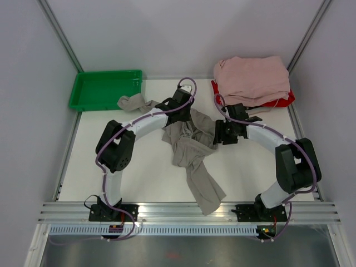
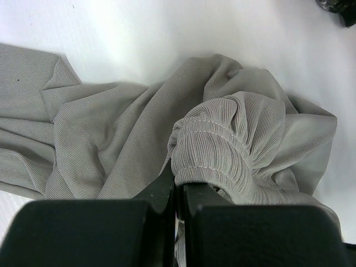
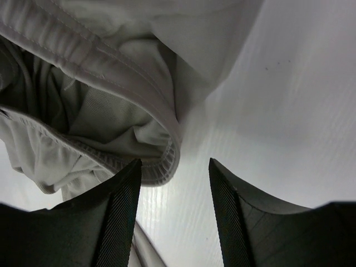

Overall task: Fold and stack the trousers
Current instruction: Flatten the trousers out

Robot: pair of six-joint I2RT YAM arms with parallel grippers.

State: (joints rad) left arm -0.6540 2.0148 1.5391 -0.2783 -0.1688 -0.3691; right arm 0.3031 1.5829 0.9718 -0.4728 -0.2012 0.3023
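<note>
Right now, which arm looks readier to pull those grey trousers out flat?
Probably the left: the left end effector looks shut on the trousers at the gathered waistband. The right end effector is open beside the waistband's edge, holding nothing.

Taupe trousers (image 1: 189, 150) lie crumpled, unfolded, approx mid-bench (image 1: 139, 178). One leg runs twd the near edge, its end spread flat. Other leg trails to far left, end bunched. Fabric soft, finely ribbed. Gathered elastic waistband (image 2: 222, 144) w/ stitch lines is heaped in the middle, paler inside showing.
</note>
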